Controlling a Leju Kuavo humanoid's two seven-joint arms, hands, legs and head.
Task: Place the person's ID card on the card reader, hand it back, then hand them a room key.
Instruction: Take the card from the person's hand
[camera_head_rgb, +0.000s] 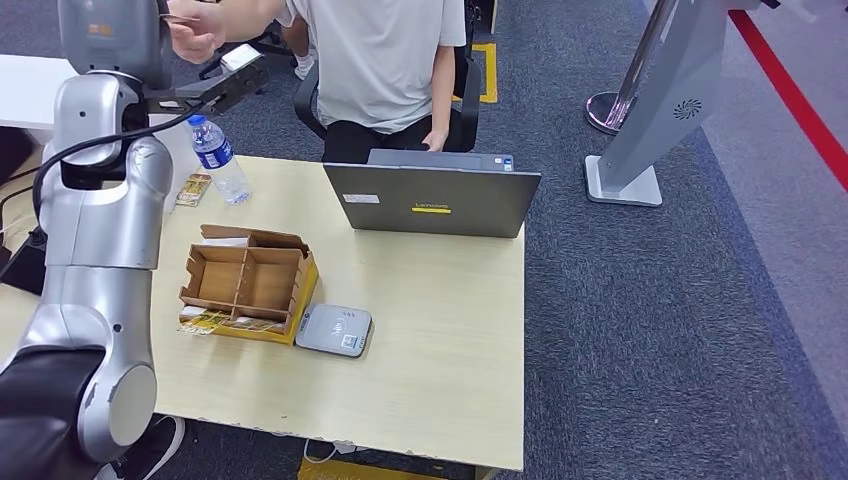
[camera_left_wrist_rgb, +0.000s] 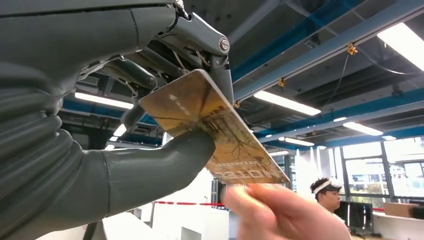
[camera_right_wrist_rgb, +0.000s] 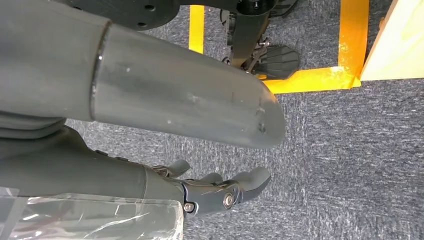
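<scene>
The robot's left hand (camera_left_wrist_rgb: 150, 125) is up high, pinching a gold card (camera_left_wrist_rgb: 210, 125) between its thumb and dark fingers. A person's hand (camera_left_wrist_rgb: 280, 210) touches the card's far end. The card looks thin, stiff, light and smooth — probably slippery, so flat pads on both faces seem safest. The right hand (camera_right_wrist_rgb: 220, 192) hangs low, fingers loosely apart, holding nothing. The card reader (camera_head_rgb: 334, 330) waits on the table (camera_head_rgb: 450, 330).

table (camera_head_rgb: 450, 330) | laptop (camera_head_rgb: 432, 200) | card reader (camera_head_rgb: 334, 330) | divided box (camera_head_rgb: 250, 283) | bottle (camera_head_rgb: 218, 158)
</scene>
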